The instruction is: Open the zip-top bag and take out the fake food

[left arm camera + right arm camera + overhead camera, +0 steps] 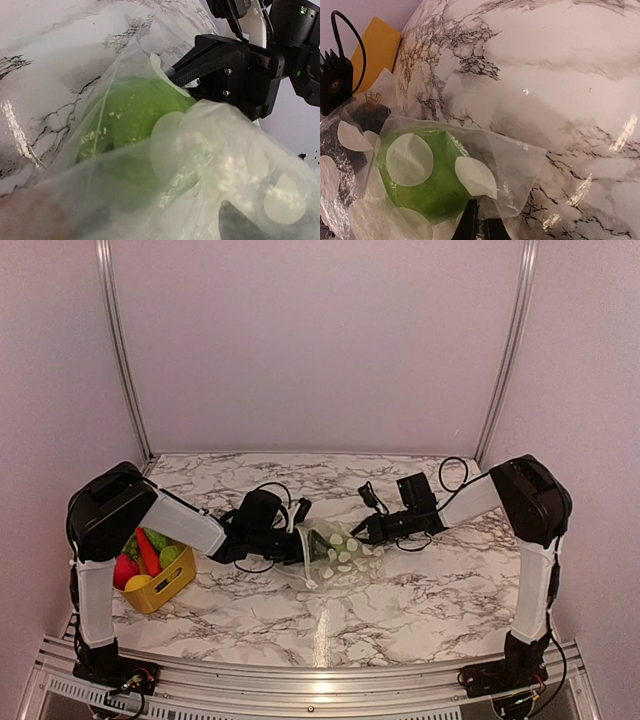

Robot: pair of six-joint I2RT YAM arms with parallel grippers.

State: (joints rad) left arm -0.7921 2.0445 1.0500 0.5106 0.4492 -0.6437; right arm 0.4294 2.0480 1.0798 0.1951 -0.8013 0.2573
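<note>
The zip-top bag [340, 552] lies on its side mid-table between my two grippers, its mouth towards the left one. A green piece of fake food [427, 195] shows through the dotted plastic, also in the left wrist view [135, 110]. My right gripper [481, 225] is shut on a fold of the bag [515, 165] at its right end [372, 530]. My left gripper [292, 530] is at the bag's mouth. Its fingers stand apart with plastic [225, 160] draped over them. One fingertip [240, 220] shows and the other is blurred behind the plastic.
A yellow basket [165, 590] at the left, beside the left arm, holds red, orange, green and yellow toy food. It shows as a yellow edge in the right wrist view [377, 47]. Metal rails line the back corners and the near edge.
</note>
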